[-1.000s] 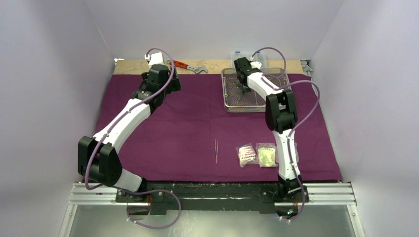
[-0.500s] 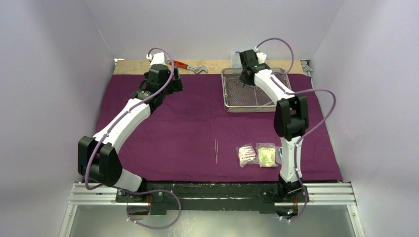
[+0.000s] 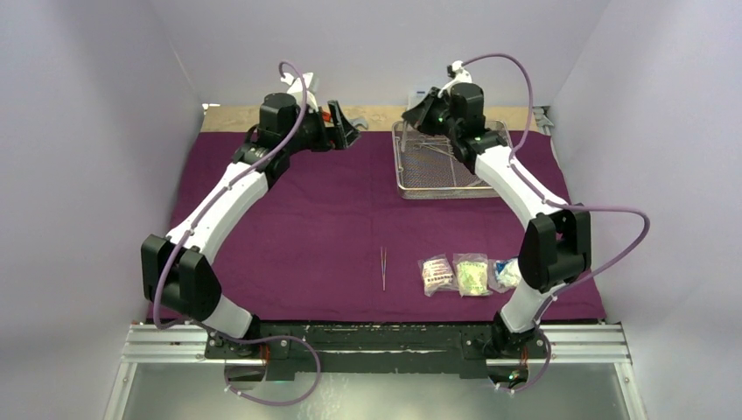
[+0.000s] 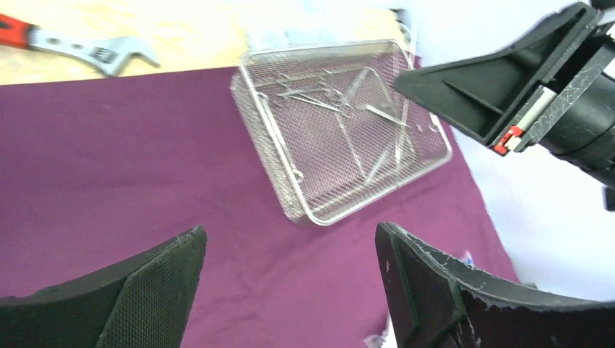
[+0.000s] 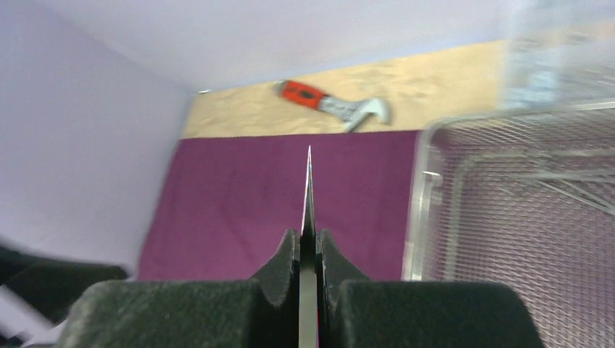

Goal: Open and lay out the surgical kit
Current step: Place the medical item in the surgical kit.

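The dark-purple cloth lies spread over the table. The wire-mesh tray sits at its back right with scissor-like forceps inside. My right gripper hovers above the tray's back-left corner, pointing left. It is shut on slim steel tweezers, seen edge-on with the tip sticking out. Another pair of tweezers lies on the cloth near the front. Beside them are three clear packets. My left gripper is raised at the back centre, open and holding nothing.
A red-handled wrench lies on the bare wooden strip behind the cloth. A clear plastic box stands behind the tray. Lilac walls close in the back and both sides. The two grippers face each other a short way apart.
My right gripper rose out of the tray with the tweezers and turned to point left. My left gripper swung right toward it. The right arm's shift uncovered the third packet.
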`<state>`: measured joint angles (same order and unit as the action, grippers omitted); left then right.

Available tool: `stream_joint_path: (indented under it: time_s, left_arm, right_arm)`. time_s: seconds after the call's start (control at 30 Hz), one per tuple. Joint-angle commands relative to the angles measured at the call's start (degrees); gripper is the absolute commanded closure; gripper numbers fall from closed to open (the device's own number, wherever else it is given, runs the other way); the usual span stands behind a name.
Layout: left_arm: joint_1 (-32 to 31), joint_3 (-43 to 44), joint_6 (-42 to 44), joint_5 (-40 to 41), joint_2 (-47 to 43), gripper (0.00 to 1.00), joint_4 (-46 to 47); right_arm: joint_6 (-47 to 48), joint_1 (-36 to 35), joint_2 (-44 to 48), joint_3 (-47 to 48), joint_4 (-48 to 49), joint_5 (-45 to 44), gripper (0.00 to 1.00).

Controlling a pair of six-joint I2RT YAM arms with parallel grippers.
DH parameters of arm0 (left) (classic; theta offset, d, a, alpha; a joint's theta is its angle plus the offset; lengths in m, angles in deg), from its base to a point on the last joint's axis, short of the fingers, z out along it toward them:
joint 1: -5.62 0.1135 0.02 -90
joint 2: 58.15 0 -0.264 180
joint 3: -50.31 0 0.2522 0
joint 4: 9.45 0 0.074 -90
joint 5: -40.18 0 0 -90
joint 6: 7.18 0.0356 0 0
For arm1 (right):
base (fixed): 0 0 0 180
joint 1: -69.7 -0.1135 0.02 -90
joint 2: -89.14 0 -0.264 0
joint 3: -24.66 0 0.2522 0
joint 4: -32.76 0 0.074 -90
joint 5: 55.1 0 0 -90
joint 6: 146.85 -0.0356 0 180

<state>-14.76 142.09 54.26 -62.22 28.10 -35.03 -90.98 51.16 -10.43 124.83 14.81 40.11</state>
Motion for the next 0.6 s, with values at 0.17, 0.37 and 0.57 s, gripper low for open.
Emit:
stream_joint_path:
  time_s: [0.17, 0.37, 0.57]
  left_arm:
    - [-0.01, -0.01, -5.55, -15.83, 0.76, 0.27, 6.43]
    - [0.00, -3.02, -5.64, -11.93, -1.47, 0.44, 5.52]
    - [0.08, -3.70, -5.39, -10.41, -1.80, 0.62, 4.29]
  right_arm:
    - [-2.63, -10.43, 3.60, -2.82, 14.39, 11.54, 1.00]
    - [-4.18, -13.99, 1.47, 0.07, 10.94, 6.37, 1.00]
    - [-4.97, -14.46, 0.29, 1.27, 9.87, 7.05, 1.00]
